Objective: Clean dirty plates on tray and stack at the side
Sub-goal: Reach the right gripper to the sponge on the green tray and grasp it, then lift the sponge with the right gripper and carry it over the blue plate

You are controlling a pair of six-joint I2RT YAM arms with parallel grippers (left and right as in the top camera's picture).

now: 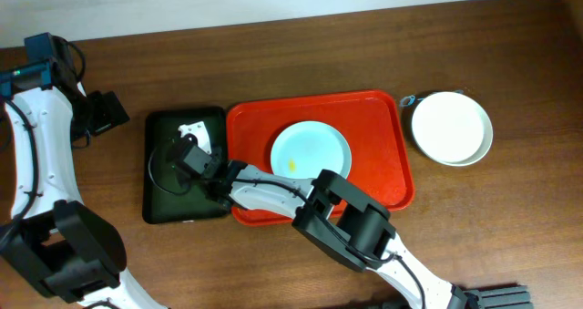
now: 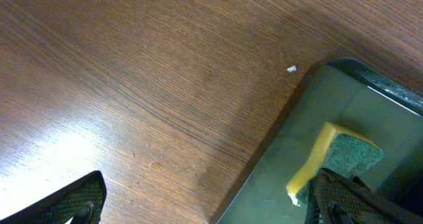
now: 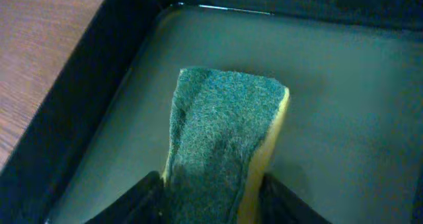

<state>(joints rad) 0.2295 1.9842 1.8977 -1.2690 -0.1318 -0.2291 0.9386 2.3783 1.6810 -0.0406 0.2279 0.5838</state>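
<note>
The sponge [image 3: 221, 145] is between the right gripper's closing fingers towards the dark green tray's [image 3: 344, 118] far edge; the left gripper [image 2: 211, 207] is held open

**Sam:** What do the robot's arms look like?

**Mia:** The left arm [image 1: 50, 154] and the right arm [image 1: 269, 192] are white tubes with fat black joints.

**Sam:** Any wires?

**Mia:** A thin black cable [image 1: 20, 154] runs along the left one. A little behind its fingers sits a blue-green bit [image 1: 36, 47].

**Sam:** And the fingers?

**Mia:** Black. The left fingers [image 2: 73, 201] have a bumpy criss-cross skin. The right fingers [image 3: 135, 201] look plain and dark.
</note>
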